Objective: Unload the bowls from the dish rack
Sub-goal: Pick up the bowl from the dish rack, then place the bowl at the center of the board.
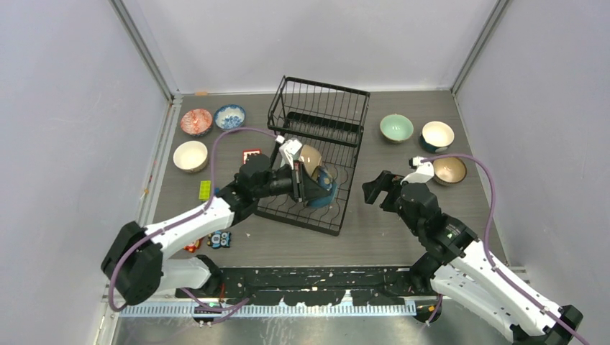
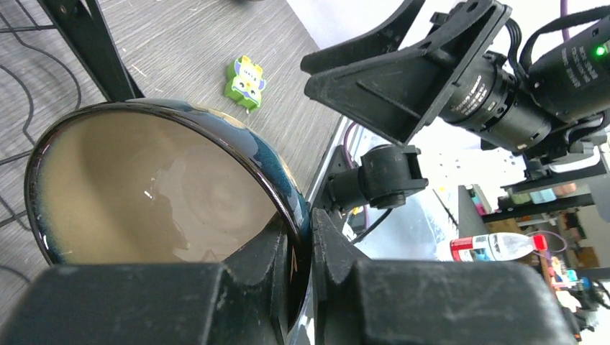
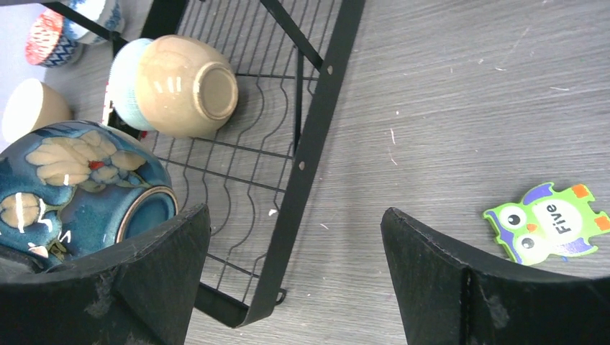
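Your left gripper [image 2: 308,241] is pinched on the rim of the dark blue bowl [image 2: 158,187], tipped on edge over the flat tray of the dish rack [image 1: 316,108], just beside a tan bowl [image 1: 311,157]. Your right gripper [image 1: 378,188] hangs with its jaws spread wide over the table [image 1: 374,237], just right of the rack.

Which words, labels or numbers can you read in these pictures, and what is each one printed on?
"Five": on the owl-shaped puzzle piece lying on the table.
White print on the black motor housing: too small to read.
Label on the plastic bottle: too blurred to read.
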You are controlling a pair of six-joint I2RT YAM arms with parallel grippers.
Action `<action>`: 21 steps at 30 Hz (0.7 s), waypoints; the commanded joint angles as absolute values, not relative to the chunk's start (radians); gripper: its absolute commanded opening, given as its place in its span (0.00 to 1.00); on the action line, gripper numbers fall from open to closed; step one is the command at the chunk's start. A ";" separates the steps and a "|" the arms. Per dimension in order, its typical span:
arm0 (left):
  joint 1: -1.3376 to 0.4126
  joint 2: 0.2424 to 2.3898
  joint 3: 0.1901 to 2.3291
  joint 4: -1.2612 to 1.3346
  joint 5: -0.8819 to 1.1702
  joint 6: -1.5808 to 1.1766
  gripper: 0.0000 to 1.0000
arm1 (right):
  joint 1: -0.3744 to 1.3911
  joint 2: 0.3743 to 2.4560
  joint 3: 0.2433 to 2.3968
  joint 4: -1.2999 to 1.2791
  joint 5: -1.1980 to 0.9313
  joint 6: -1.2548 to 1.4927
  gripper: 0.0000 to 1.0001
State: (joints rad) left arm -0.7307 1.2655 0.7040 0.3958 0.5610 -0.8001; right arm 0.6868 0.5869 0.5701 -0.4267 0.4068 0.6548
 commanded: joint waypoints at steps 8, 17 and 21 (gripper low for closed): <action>-0.730 0.972 0.792 0.029 0.461 -0.545 0.00 | 0.684 0.555 0.651 -0.382 0.309 0.589 0.92; -0.740 0.821 0.798 -0.267 0.348 -0.376 0.00 | 0.685 0.598 0.711 -0.378 0.189 0.549 0.92; -0.752 0.792 0.799 -0.352 0.308 -0.325 0.00 | 0.685 0.626 0.737 -0.380 0.139 0.539 0.92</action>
State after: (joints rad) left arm -0.7376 0.8413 0.7345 -0.3050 0.3573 -0.4248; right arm 0.6853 0.6033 0.6785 -0.4183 0.2089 0.5705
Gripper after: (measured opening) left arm 0.136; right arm 0.918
